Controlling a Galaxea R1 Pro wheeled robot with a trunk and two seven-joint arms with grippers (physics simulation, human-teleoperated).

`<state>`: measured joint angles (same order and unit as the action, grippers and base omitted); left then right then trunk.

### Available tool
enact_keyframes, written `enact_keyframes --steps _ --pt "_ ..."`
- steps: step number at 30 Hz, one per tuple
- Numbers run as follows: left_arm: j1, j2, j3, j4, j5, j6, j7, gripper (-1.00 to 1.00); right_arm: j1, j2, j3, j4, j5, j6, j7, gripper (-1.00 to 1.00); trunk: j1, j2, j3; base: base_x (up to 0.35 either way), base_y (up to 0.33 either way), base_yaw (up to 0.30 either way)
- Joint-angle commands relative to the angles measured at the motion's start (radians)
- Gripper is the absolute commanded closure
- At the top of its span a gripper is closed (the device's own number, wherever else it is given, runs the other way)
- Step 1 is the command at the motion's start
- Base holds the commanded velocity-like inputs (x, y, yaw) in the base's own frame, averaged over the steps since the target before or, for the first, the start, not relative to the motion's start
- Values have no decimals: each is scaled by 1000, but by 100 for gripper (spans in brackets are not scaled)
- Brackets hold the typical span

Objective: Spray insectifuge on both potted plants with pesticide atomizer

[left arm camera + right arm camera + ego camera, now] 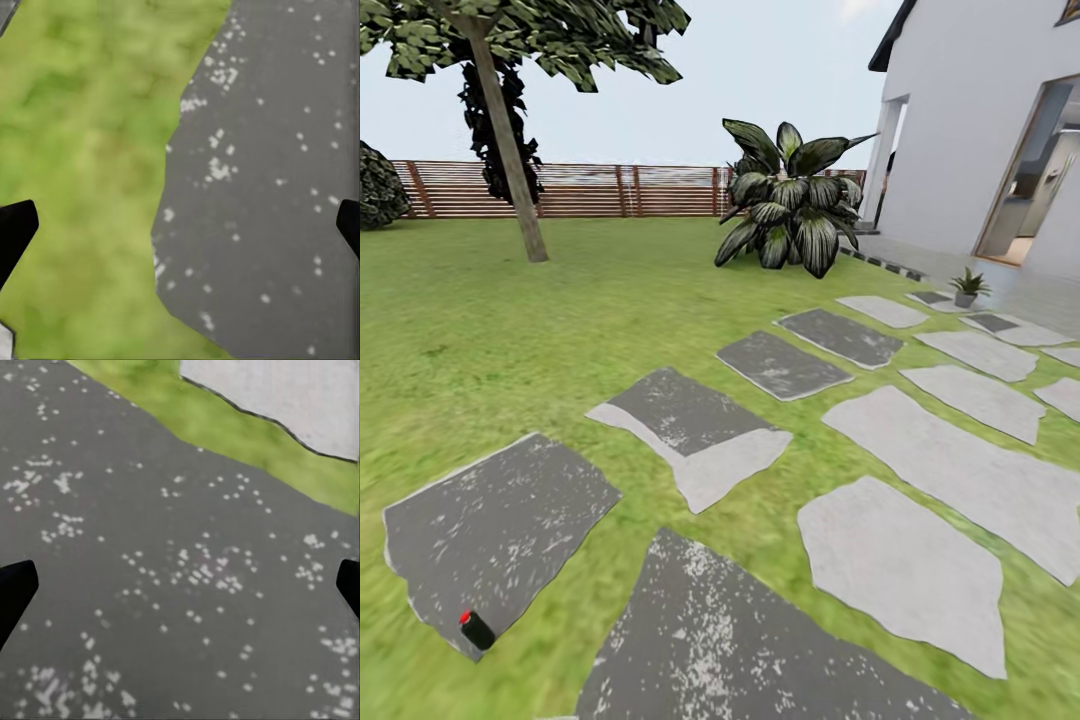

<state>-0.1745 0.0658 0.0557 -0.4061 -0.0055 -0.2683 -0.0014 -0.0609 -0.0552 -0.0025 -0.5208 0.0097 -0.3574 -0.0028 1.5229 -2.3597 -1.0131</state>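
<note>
Nothing sprayed yet: both my grippers, left (pixel 180 225) and right (pixel 180 585), hang wide and empty over the stepping stones. One small grey-potted spiky green plant (pixel 967 286) sits to the right of the big dark-leaved shrub (pixel 792 200) (house side). A small black red-tipped thing, can't tell what, lies on a dark stepping stone at left.

A home garden: green lawn (pixel 510 330) crossed by grey stepping stones (pixel 690 430). A wooden slat fence (pixel 580 190) stands far, a white house (pixel 970 130) at right.

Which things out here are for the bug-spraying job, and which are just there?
For the job: potted plant by the house.
Just there: big shrub, tree, fence, stepping stones.
Could be either: small black red-tipped thing, can't tell what.
</note>
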Motion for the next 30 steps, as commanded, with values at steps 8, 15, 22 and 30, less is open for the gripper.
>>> enact_keyframes --steps 8,15,22,30 --pt "-1 0 2 0 -1 -3 0 -100 -1 0 0 1 1 -3 0 -100 0 0 -1 324 -117 0" --pt "0 0 2 0 -1 -3 0 -100 -1 0 0 1 1 -3 0 -100 0 0 -1 309 -129 0" --pt "-1 0 2 0 -1 -3 0 -100 -1 0 0 1 1 -3 0 -100 0 0 -1 308 -130 0" --pt "-1 -1 2 0 -1 -3 0 -100 -1 0 0 1 1 -3 0 -100 0 0 -1 300 -138 0"
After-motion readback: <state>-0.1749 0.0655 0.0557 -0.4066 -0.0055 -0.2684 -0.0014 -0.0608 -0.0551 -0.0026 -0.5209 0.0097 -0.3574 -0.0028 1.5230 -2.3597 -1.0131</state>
